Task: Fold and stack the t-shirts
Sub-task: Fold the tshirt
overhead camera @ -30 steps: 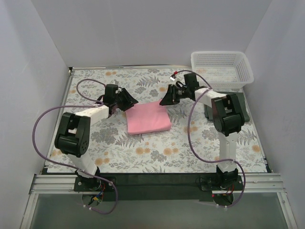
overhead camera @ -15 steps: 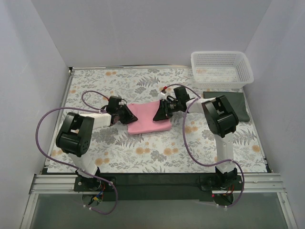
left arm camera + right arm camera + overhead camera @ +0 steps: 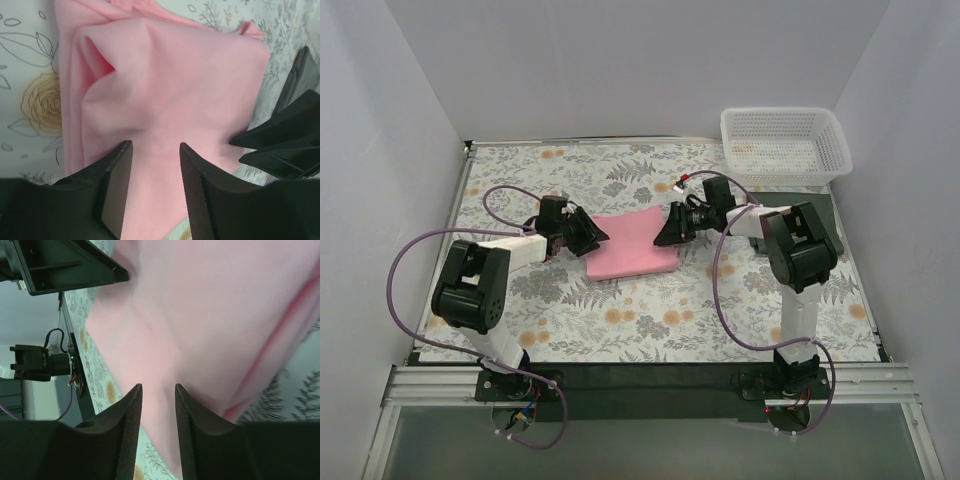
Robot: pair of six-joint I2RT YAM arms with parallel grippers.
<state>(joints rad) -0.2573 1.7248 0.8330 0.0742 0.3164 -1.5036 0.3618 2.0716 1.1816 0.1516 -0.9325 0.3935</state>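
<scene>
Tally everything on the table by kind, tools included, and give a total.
T-shirts: 2 (pink t-shirt, dark green t-shirt, mostly hidden behind the right arm)
Baskets: 1 (white mesh basket)
Table cloths: 1 (floral table cloth)
Tools: 2 (left tool, right tool)
Total: 6

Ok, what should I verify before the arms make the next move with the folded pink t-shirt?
1. Left gripper closed on the light pink folded cloth t-shirt: not ok, it is open.
2. Right gripper closed on its opposite edge: not ok, it is part open.
3. Fold tidy: not ok, a layer puffs up in the left wrist view.
4. Dark green folded cloth t-shirt free for stacking: cannot tell, the right arm hides most of it.
5. White plastic mesh basket clear of the path: ok, it stands at the far right corner.
</scene>
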